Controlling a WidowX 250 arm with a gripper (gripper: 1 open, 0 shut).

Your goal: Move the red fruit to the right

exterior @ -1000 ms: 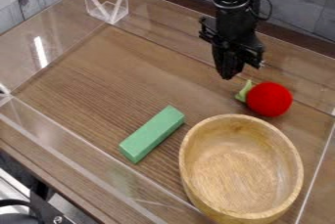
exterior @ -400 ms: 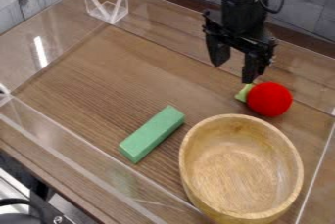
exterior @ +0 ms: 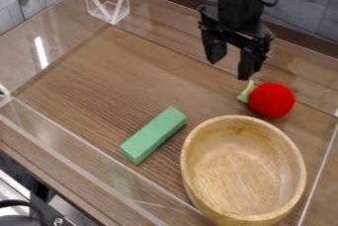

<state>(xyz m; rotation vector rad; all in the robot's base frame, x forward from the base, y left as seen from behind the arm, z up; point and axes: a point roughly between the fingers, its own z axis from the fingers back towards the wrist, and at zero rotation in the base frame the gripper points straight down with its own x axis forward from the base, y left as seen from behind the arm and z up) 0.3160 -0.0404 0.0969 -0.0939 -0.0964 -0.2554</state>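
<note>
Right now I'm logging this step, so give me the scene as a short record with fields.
red fruit: on the table at right, green leaf toward the arm
fingers: open, above and left of the fruit, holding nothing
wooden bowl: empty, in front of the fruit
green block: flat, left of the bowl

Fruit (exterior: pixel 272 99) behind bowl (exterior: pixel 243 166), block (exterior: pixel 154 134) to bowl's left, tool (exterior: pixel 231 57) above.
</note>
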